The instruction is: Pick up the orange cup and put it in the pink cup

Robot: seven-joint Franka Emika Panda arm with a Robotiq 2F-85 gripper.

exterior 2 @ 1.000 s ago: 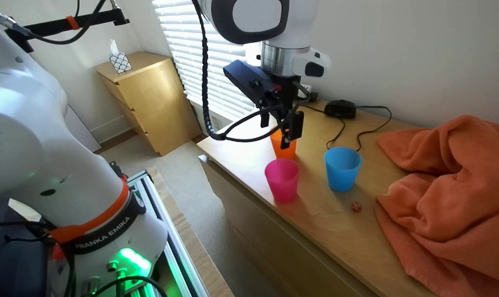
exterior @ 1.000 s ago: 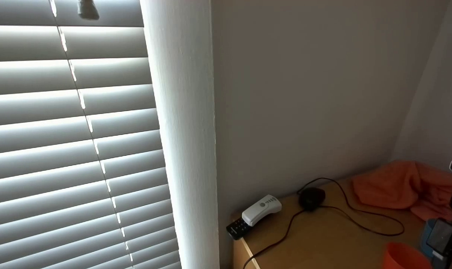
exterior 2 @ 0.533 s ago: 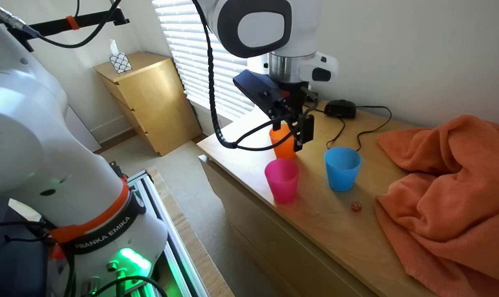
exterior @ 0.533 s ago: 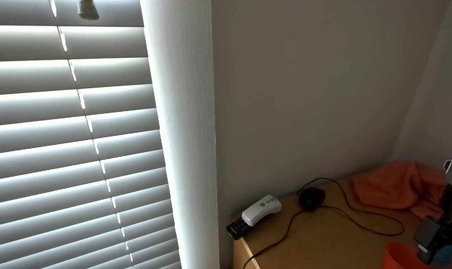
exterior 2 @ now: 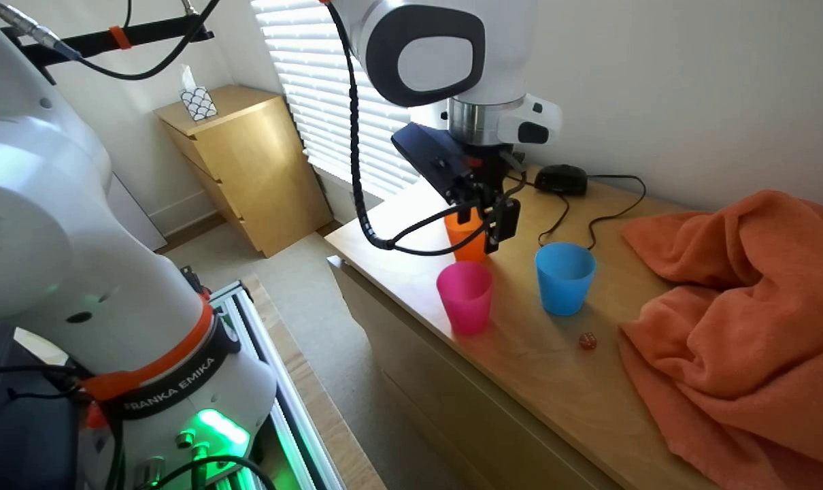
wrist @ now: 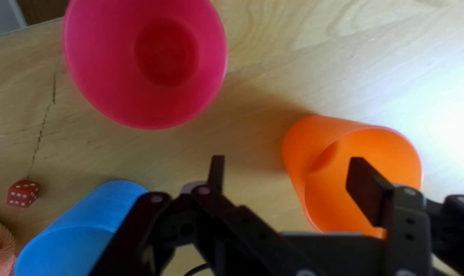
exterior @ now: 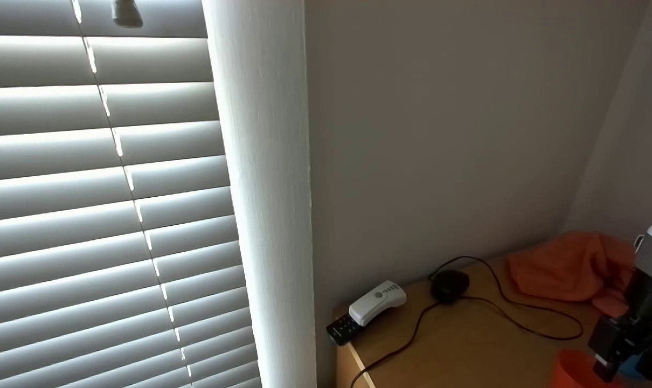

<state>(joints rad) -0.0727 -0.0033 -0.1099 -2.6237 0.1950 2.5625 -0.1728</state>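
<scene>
In an exterior view the white arm (exterior 2: 71, 258) stands on its base (exterior 2: 197, 398) (glowing green on one side); its wrist (exterior 2: 483, 122) and claw (exterior 2: 478, 232) point downward. In the wrist view the two dark fingers (wrist: 370, 191) are spread, a wide gap between them.

On wooden top (exterior 2: 534, 361): pink cup (exterior 2: 464, 299), orange cup (wrist: 328, 188), blue cup (exterior 2: 564, 280), all upright; die (exterior 2: 588, 341) near blue cup; towel (exterior 2: 745, 340); black device (exterior 2: 561, 180), cable (exterior: 557, 339); white remote (exterior: 377, 303) overlapping black remote (exterior: 343, 330).
</scene>
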